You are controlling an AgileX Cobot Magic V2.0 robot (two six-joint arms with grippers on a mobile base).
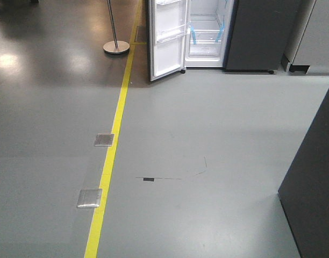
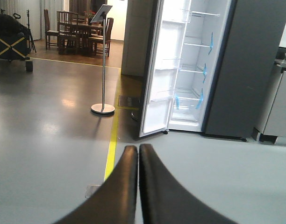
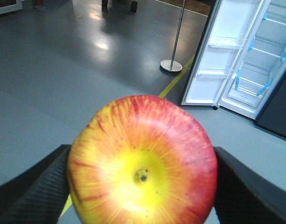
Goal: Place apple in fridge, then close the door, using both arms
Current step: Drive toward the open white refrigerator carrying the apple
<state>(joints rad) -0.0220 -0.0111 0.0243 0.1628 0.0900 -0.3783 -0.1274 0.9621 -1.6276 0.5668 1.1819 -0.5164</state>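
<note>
Grey floor [image 1: 207,134] with fridge [image 1: 261,32], yellow line [image 1: 120,107] (floor plate [image 1: 104,140] alongside)

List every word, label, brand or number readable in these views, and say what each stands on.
None can be read.
Slanted board on the floor stand: too small and tilted to read.
Fridge and door: no brand or label shows.
Apple: no sticker on the side in view.

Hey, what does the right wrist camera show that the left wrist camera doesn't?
Only the right wrist view: the apple clamped in the right tool. Only the left wrist view: the left tool, shut and empty, plus a dining table with chairs. Both: the fridge with its door open, a pole stand and the yellow floor line.
</note>
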